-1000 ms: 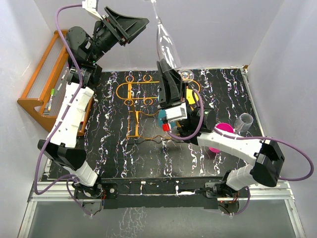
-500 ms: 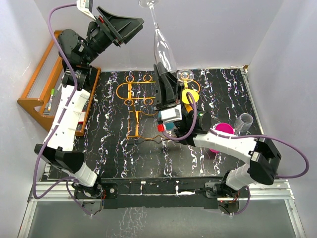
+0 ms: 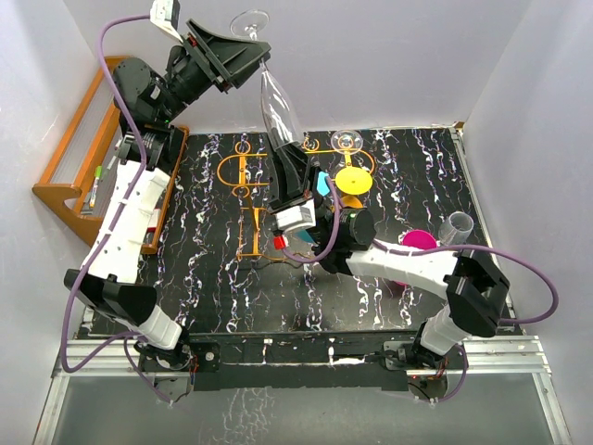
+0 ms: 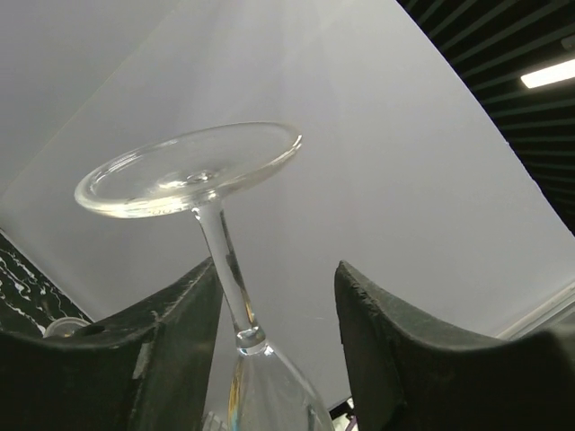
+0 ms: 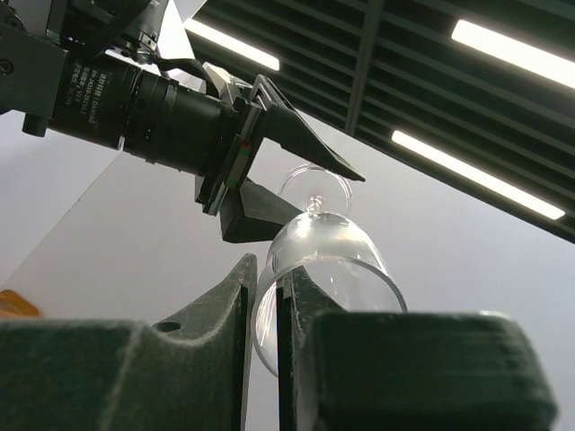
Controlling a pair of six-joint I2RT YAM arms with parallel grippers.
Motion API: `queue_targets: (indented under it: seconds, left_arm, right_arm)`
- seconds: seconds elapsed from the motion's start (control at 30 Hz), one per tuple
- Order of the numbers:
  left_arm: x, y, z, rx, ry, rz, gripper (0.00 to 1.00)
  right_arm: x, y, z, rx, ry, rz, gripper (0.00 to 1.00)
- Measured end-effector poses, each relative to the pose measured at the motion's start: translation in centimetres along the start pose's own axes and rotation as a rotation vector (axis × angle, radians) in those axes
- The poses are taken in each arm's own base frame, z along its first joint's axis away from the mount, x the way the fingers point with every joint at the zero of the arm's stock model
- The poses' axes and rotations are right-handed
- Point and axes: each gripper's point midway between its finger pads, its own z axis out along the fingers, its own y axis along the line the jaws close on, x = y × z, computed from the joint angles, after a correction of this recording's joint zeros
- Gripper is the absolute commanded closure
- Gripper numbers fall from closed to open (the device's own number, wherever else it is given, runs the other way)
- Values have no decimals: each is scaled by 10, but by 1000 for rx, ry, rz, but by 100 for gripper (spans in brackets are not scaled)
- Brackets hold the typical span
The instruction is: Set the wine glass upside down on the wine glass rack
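Glass (image 3: 275, 109) is hanging foot-up in the air near the rack (image 3: 243, 190), not touching it; the right gripper (image 3: 285, 153) is pinching its bowl rim from below, so it is riding inverted. The left gripper (image 4: 275, 274) is straddling the stem under the foot, jaws spread, not gripping; likely preparing a handover.

The whole table (image 3: 232, 297) is seen by the top camera from high above and behind, pointed steeply downward and kept far. The left wrist view is taken very near and is tilted upward to the wall (image 4: 377, 162) and ceiling (image 4: 521, 45). The right wrist view is aimed upward too, from lower. The wine glass (image 3: 275, 111) (image 4: 189, 166) (image 5: 328, 260) is shared by all three views.
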Motion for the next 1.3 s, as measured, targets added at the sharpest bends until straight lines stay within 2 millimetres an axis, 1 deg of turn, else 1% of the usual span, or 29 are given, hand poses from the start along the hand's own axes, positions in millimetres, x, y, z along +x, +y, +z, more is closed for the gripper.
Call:
queue_targets:
  seconds: [0.1, 0.13, 0.3, 0.33, 0.43, 0.57, 0.6, 0.63, 0.83, 0.87, 0.9, 0.93, 1.03, 1.1, 1.13, 1.17, 1.2, 1.23, 1.3]
  left_arm:
    - [4, 6, -2, -16, 5, -20, 67]
    - [5, 10, -3, -24, 8, -28, 69]
    - [9, 19, -4, -48, 15, -50, 68]
    - [9, 20, -4, -50, 16, -51, 70]
    - [10, 20, -5, -55, 17, -55, 77]
    - [10, 21, -5, -56, 18, -56, 91]
    - [10, 21, -5, -57, 18, -60, 92]
    - [10, 20, -5, -57, 18, -65, 99]
    - [9, 16, -7, -46, 14, -55, 100]
    - [9, 15, -7, -42, 15, -51, 100]
    - [9, 14, -7, -38, 16, -46, 100]
    - [9, 14, -7, -34, 18, -37, 100]
    - [10, 8, -8, -19, 32, 9, 100]
    - [8, 0, -7, -4, 42, 63, 100]
    - [6, -6, -7, 9, 44, 99, 100]
    - [4, -13, -7, 24, 45, 137, 100]
    - [3, -19, -8, 35, 47, 171, 100]
    - [2, -24, -8, 44, 46, 198, 100]
    - [-1, -33, -9, 61, 44, 260, 100]
  right_arm:
    - [3, 5, 0, -8, 5, -3, 92]
    - [3, 6, 0, -7, 6, -5, 92]
    - [9, 6, 0, 4, 32, -11, 92]
    - [10, 6, -1, 6, 37, -12, 92]
    - [11, 6, -1, 11, 45, -14, 92]
    - [11, 5, -2, 13, 45, -14, 92]
    - [11, 5, -2, 13, 46, -14, 92]
    - [12, 6, -2, 12, 47, -13, 92]
    - [14, 12, -3, 0, 48, -7, 92]
    - [14, 13, -3, -1, 47, -5, 91]
    - [14, 13, -3, -2, 46, -3, 84]
    - [14, 14, -3, -3, 46, 1, 79]
    - [13, 17, -3, -14, 37, 26, 73]
    - [12, 24, -5, -35, 28, 44, 66]
    - [11, 27, -7, -48, 22, 54, 61]
    - [11, 31, -9, -64, 18, 67, 51]
    - [10, 36, -11, -83, 15, 77, 21]
    - [9, 39, -13, -97, 12, 87, 4]
    - [6, 45, -19, -132, 5, 111, 2]
